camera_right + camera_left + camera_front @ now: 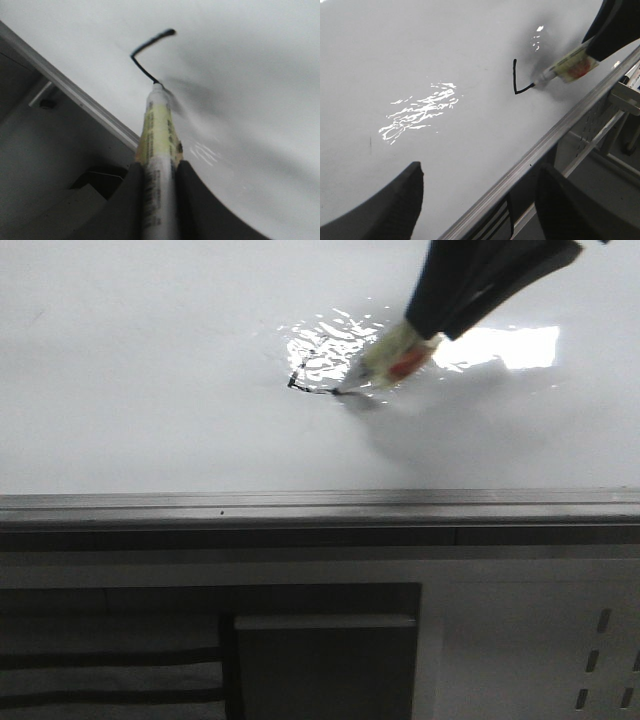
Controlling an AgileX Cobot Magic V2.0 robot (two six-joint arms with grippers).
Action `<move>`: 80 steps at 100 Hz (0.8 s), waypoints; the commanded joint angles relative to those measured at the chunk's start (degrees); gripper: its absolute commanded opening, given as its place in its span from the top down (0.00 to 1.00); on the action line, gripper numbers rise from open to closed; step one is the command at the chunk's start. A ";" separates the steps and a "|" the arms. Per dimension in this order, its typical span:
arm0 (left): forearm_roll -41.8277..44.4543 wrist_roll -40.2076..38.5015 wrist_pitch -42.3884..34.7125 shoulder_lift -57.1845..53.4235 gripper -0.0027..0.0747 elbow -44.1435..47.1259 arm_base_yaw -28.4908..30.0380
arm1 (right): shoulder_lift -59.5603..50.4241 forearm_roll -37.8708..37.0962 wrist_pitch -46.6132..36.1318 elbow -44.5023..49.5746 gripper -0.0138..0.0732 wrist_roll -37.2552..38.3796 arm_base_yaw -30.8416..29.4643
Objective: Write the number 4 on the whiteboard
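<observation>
Nearest us in the front view runs the grey edge rail (300,508) of the whiteboard (150,370), with a white perforated panel (600,640) below it at the right. We cannot identify the dark structure under the rail.

The left gripper (480,200) hovers over the near part of the board with its fingers spread wide and nothing between them; only the two finger ends show, and it does not appear in the front view.

Farther in, right of centre, the right gripper (159,175) is pinching a marker (159,125) by the rear of its barrel, tip on the board. We judge the marker light and stiff, with a smooth barrel that could slip or pivot under side load, so a firm hold on the barrel, well back from the tip, suits it. The board is rigid and glossy; we expect the tip to glide with little drag, and light pressure should suffice.

The number 4 (518,80) lies at the marker tip and is incomplete: an L-shaped stroke, with no crossing stem yet. In the front view it sits at the edge of rippled glare (325,345), which breaks up the line and makes it hard to read. The right arm is cut off by the frame, and the marker's label is too blurred to read.
</observation>
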 commanded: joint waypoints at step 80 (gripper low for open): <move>-2.42 0.14 -3.80 0.10 0.40 -1.55 0.21 | 0.61 -2.54 1.04 -2.36 0.86 -3.48 4.34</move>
